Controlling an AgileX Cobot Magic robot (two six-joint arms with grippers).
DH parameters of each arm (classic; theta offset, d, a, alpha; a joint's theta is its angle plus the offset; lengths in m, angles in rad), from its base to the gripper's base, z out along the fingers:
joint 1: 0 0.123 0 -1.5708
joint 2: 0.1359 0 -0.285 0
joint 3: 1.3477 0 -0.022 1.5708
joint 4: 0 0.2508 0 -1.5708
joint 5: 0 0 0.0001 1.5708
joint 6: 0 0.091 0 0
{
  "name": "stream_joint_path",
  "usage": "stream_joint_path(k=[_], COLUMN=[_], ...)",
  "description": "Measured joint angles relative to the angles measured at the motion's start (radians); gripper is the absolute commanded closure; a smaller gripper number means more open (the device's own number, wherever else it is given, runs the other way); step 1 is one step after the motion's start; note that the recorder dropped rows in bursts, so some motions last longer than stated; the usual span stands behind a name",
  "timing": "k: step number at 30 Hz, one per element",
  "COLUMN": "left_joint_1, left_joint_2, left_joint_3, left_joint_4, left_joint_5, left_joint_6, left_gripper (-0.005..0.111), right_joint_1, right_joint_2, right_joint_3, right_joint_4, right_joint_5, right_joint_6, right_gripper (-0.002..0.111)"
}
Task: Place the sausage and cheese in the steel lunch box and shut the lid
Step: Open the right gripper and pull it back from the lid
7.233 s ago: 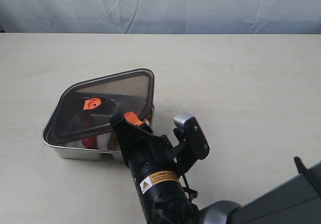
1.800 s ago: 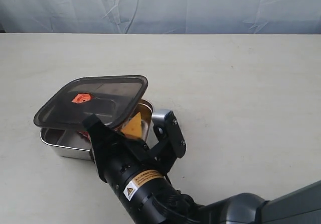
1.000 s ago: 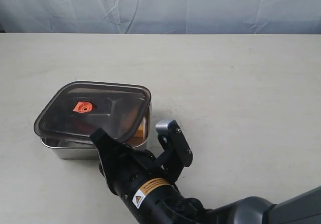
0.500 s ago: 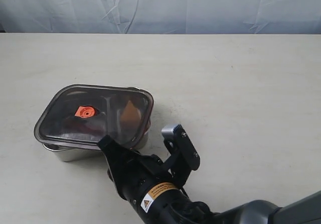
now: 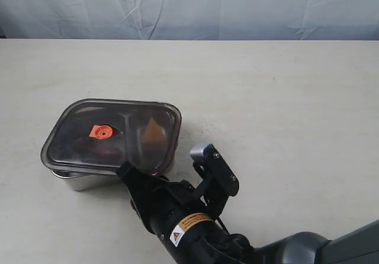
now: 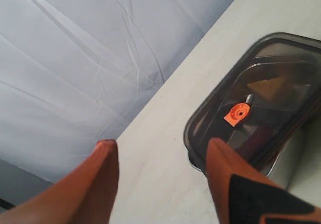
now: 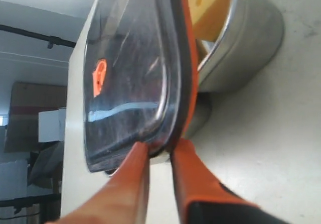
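Can't resolve sausage under lid (image 5: 112, 137). Seeing cheese (image 7: 208, 8) in steel lunch box (image 7: 251, 43) beyond right end effector (image 7: 159, 151), pinching lid rim; left end effector (image 6: 160, 151) spread.

lid (image 5: 112, 137) | was tilted up — now lies over steel lunch box (image 5: 74, 182)

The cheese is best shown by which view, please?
The right wrist view: the cheese shows bare yellow in the gap under the lid. Exterior and left wrist views show it dimly through the dark lid.
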Motion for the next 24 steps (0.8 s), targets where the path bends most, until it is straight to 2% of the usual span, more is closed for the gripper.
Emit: stream_joint_path(k=[2,3,17,24], left_joint_1=[0.000,0.000,0.000,0.000], left_joint_2=[0.000,0.000,0.000,0.000], left_joint_3=[0.000,0.000,0.000,0.000], left_joint_4=[0.000,0.000,0.000,0.000], left_joint_5=[0.000,0.000,0.000,0.000], left_joint_6=[0.000,0.000,0.000,0.000], left_gripper=[0.056,0.056,0.056,0.056], right_joint_1=[-0.004,-0.004,-0.015,-0.015], right_joint_2=[0.000,0.002,-0.004,-0.093], right_joint_3=[0.006,0.009,0.011,0.070], right_joint_4=[0.004,0.004,-0.020,-0.018], right_joint_5=[0.019,0.024,0.061,0.094], right_joint_6=[-0.004,-0.006,-0.059,-0.059], right_gripper=[0.066,0.065,0.066,0.066])
